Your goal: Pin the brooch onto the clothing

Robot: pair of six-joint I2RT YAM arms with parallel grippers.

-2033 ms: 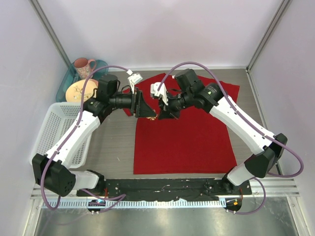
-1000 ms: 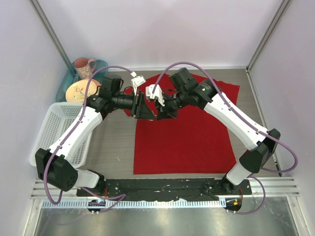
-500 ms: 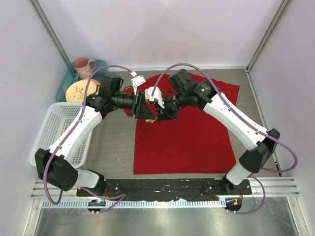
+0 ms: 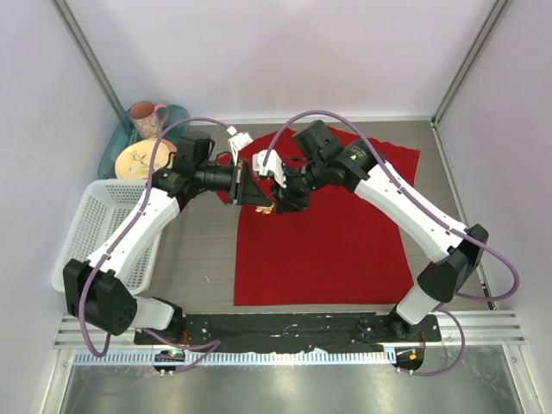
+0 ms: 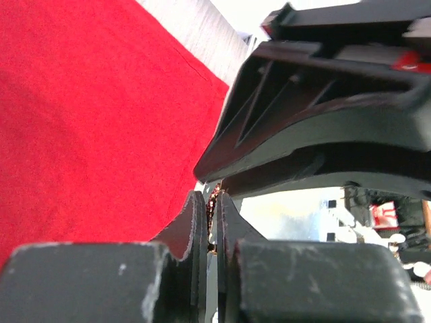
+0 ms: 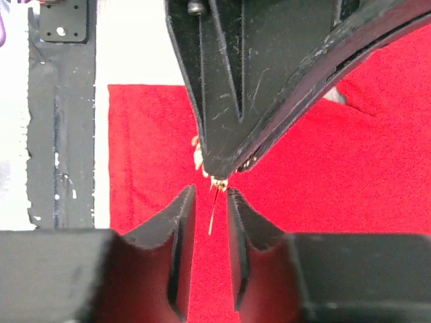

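The red T-shirt point(image 4: 328, 233) lies flat on the table. My left gripper point(image 4: 258, 199) hovers over its upper left part, shut on the tiny pale brooch point(image 4: 268, 208). In the right wrist view the left fingers point(image 6: 236, 101) hang down from the top. The brooch point(image 6: 201, 159) shows at their tip, and its thin pin point(image 6: 212, 212) points down. My right gripper point(image 6: 211, 192) is open, its jaws either side of the pin without touching it. In the left wrist view my left gripper point(image 5: 211, 196) is closed on a dark sliver of the brooch point(image 5: 214, 205), under a right finger point(image 5: 323, 121).
A white basket point(image 4: 90, 233) stands at the left edge. Behind it a teal tray point(image 4: 112, 155) holds a pink mug point(image 4: 148, 116) and a plate point(image 4: 138, 159). A black rail point(image 4: 293, 328) runs along the near edge. Walls close in left, right and back.
My right gripper has opened, so its jaws now flank the brooch's pin. The left gripper has stayed about where it was and has now closed on the brooch.
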